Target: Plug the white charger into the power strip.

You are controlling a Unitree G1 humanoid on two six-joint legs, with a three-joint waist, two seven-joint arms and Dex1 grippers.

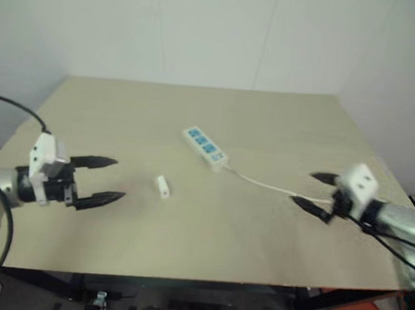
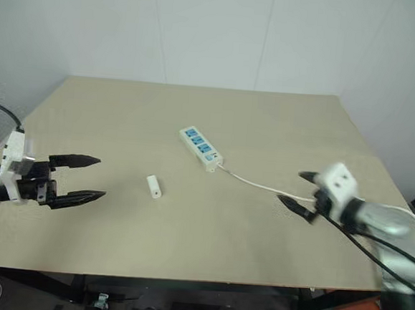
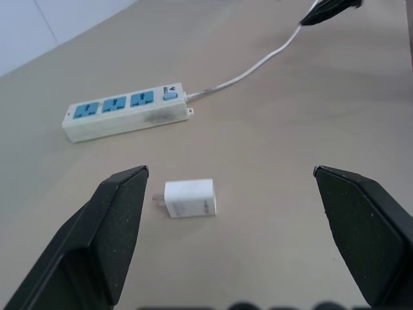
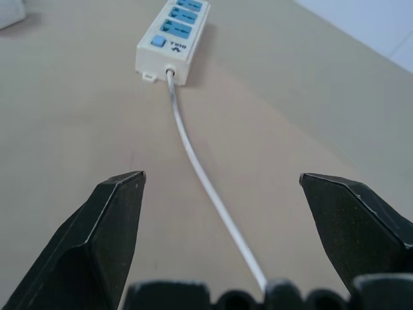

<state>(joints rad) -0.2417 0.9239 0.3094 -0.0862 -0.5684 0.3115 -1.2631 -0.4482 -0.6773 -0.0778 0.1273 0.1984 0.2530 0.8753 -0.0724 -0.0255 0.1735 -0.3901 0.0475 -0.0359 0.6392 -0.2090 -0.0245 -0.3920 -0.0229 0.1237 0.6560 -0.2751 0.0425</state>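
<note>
While unplugged, white charger (image 3: 189, 198) near power strip (image 3: 124, 111)

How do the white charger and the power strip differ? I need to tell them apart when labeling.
The white charger is a short plain block; the power strip is a long bar with blue-faced sockets. The charger has bare prongs at one end; the strip trails a thin white cable. Both are white and lie flat on the table, apart.

Soft, even, fairly dim light falls on the table (image 1: 259, 224); shadows are faint, with no glare. The head views look slightly hazy, while the wrist views are sharper.
</note>
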